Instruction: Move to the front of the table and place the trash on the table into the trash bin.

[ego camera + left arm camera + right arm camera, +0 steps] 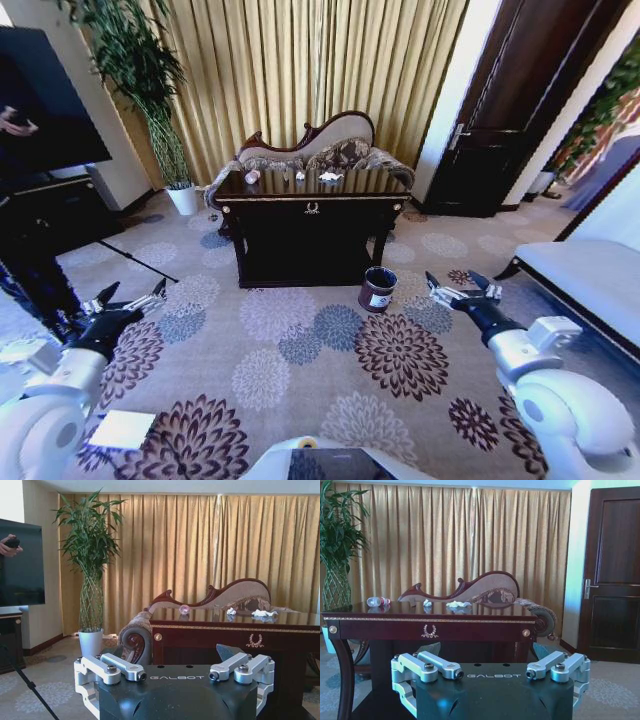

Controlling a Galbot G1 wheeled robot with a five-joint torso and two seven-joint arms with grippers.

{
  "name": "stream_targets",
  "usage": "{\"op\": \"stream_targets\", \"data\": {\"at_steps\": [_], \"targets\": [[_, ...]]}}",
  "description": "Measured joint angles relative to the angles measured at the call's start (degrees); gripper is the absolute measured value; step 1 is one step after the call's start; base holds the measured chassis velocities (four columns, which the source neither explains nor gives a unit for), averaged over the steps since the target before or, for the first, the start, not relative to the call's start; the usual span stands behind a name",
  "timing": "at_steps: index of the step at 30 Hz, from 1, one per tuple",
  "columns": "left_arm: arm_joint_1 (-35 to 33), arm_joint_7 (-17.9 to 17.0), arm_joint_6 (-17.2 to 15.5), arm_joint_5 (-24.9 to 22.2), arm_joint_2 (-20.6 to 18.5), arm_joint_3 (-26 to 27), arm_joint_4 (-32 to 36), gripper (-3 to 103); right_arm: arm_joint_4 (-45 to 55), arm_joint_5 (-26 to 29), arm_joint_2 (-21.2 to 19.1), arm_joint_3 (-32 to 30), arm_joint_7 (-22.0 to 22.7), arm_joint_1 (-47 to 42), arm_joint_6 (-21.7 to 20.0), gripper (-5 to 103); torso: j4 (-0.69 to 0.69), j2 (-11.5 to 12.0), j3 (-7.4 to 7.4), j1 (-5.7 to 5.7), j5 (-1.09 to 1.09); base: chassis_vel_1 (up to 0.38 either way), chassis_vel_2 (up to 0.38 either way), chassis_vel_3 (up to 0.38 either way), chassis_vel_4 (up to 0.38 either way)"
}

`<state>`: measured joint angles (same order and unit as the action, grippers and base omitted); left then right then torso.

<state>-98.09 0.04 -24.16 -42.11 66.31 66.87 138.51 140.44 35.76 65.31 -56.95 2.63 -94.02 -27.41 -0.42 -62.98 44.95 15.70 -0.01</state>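
Head view: the table [312, 215] stands ahead on the patterned carpet [300, 350], backed by a sofa [330, 150]. The trash bin [378, 288] sits on the floor just beside the table's front right leg. On the tabletop lie a bottle [252, 176] at the left end, a paper wad [330, 177] near centre, and what may be a smaller scrap [300, 176] between them. Left gripper [128, 297] and right gripper [458, 290] hover above table height, fingers spread, empty.
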Motion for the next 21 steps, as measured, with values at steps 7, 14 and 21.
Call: {"op": "stream_targets", "data": {"at_steps": [7, 14, 21], "targets": [[-0.1, 0.3, 0.1, 0.0, 0.1, 0.0, 0.0, 100, 0.2, 0.0, 0.0, -0.1, 0.0, -0.2, 0.0, 100, 0.00, 0.0, 0.00, 0.00, 0.00, 0.000, 0.000, 0.000, 0.000], [-0.3, 0.6, 1.0, 0.0, 0.1, 0.2, 0.0, 100, 0.4, -0.1, 0.0, -0.2, 0.0, -0.3, 0.0, 100, 0.00, 0.0, 0.00, 0.00, 0.00, 0.000, 0.000, 0.000, 0.000], [-0.4, 0.8, 1.1, 0.0, 0.1, 0.2, 0.0, 100, 0.6, -0.1, 0.3, -0.2, 0.0, -0.5, 0.0, 100, 0.00, 0.0, 0.00, 0.00, 0.00, 0.000, 0.000, 0.000, 0.000]]}}
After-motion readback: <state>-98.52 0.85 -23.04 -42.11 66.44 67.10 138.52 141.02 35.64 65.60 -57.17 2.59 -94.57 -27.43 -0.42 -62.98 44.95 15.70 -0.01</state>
